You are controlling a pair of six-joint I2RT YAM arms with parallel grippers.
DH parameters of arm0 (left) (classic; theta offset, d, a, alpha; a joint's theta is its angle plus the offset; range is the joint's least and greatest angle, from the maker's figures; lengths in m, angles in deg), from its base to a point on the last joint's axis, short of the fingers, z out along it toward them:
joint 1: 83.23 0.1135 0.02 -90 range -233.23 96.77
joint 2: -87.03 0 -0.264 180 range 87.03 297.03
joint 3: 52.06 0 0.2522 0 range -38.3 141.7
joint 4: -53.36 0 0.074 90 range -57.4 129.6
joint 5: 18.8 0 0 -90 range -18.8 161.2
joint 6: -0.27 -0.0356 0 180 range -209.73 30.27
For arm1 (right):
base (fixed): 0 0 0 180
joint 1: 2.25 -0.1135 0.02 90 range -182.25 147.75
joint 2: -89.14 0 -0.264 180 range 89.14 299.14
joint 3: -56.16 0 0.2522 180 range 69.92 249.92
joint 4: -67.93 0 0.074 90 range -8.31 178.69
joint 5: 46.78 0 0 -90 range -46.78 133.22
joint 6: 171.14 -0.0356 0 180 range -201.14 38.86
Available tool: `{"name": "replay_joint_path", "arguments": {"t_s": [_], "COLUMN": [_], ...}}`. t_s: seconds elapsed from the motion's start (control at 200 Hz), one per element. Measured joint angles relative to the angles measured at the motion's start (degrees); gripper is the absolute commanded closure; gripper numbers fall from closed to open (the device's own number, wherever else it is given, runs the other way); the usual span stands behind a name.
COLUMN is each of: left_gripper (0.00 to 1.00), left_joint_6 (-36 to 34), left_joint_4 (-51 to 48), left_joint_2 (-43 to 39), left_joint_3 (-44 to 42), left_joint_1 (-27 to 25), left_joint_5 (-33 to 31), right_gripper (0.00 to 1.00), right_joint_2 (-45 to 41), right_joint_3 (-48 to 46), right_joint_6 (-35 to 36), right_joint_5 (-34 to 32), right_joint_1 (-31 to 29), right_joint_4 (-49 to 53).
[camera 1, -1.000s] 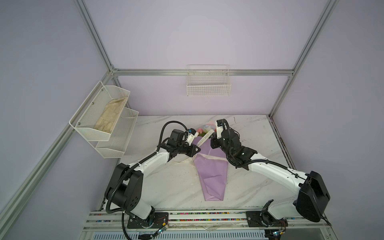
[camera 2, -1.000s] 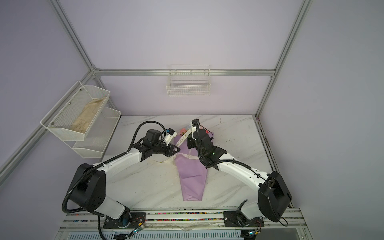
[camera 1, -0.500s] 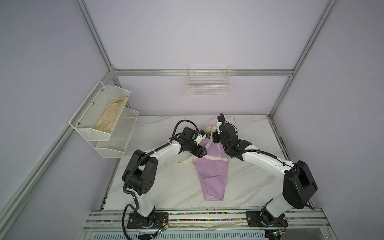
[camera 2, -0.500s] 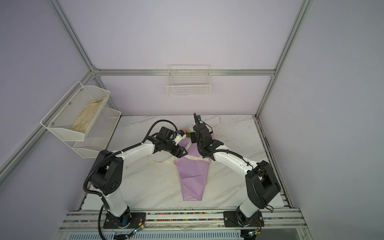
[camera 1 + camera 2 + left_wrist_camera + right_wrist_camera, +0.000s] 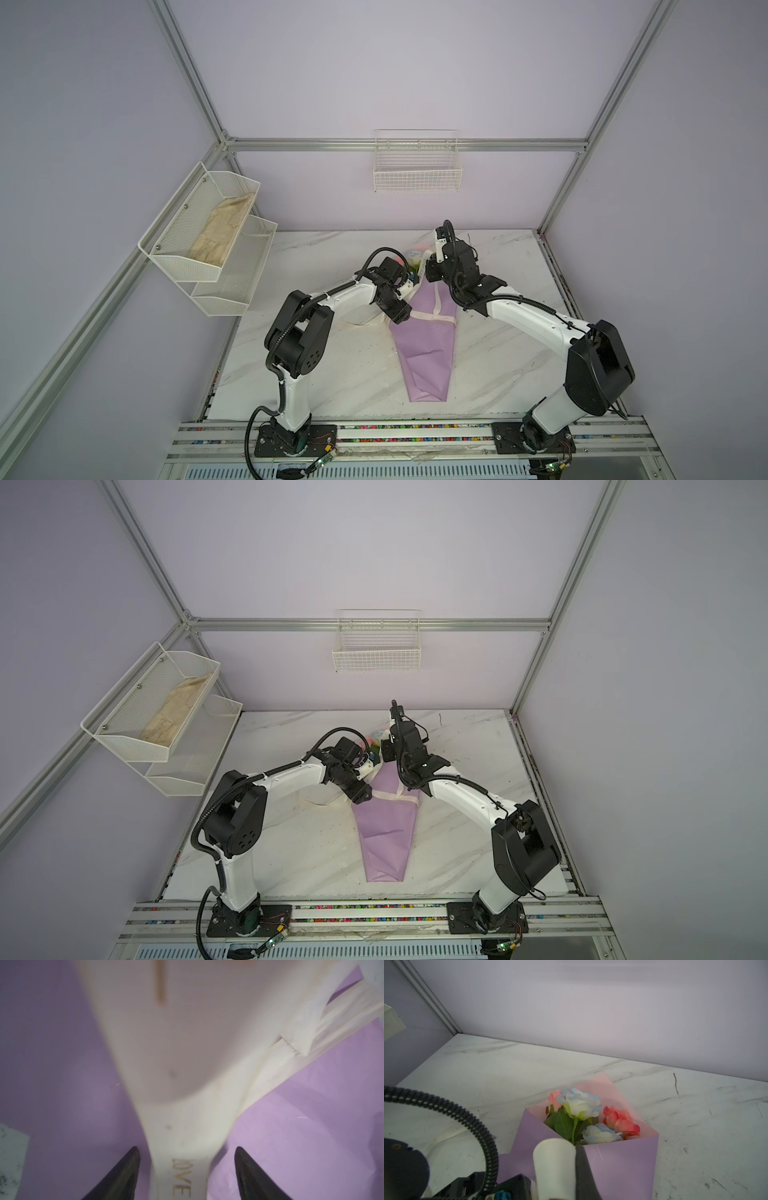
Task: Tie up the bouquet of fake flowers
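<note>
Our bouquet (image 5: 423,349) lies flat mid-tabletop (image 5: 332,374), heads twd the back wall. Lilac wrap outside, pink inside, blue-white + pink-red roses, green leaves. Cream ribbon (image 5: 180,1176) w/ "LOVE" on it crosses the wrap. We see the left pincer (image 5: 186,1148) apart, ribbon btwn its tips; right pincer (image 5: 576,1148) pinched on the ribbon. White marble top, lilac walls, wire basket (image 5: 417,183) at back.

Left claw (image 5: 187,1148) opened, shifted onto ribbon (image 5: 182,1176) crossing wrap (image 5: 311,1126).
</note>
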Motion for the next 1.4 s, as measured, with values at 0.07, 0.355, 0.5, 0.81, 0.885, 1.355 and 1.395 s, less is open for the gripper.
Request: {"name": "replay_joint_path", "arguments": {"t_s": [0.07,0.355,0.5,0.81,0.885,1.355,1.395], "left_gripper": [0.58,0.99,1.00,1.00,1.00,1.00,1.00], "left_joint_6": [-0.79,-1.53,-0.90,1.25,2.10,5.53,5.73], "left_joint_4": [-0.72,-1.97,-2.19,-0.46,0.33,3.48,3.85], "left_joint_2": [0.09,-0.04,-1.44,-10.78,-11.67,-11.76,-11.76], "left_joint_3": [0.00,0.02,0.00,-1.20,-2.10,-4.37,-4.61], "left_joint_1": [-0.44,-1.64,-1.70,-1.70,-1.70,-1.70,-1.70], "left_joint_5": [-0.83,-3.48,-3.74,-1.36,-0.76,-0.09,-0.39], "right_gripper": [0.99,0.98,0.97,0.97,0.97,0.85,0.82], "right_joint_2": [0.00,0.02,0.04,2.56,4.59,20.44,20.20], "right_joint_3": [0.26,1.03,1.03,0.09,0.07,0.07,0.07], "right_joint_6": [-0.04,-1.81,-3.93,-9.92,-11.04,-10.84,-9.99], "right_joint_5": [0.61,2.78,5.31,14.21,16.90,42.88,44.87], "right_joint_1": [0.24,0.61,2.08,9.03,9.46,9.27,9.16], "right_joint_4": [0.33,0.85,0.79,-1.27,-1.92,8.15,9.22]}}
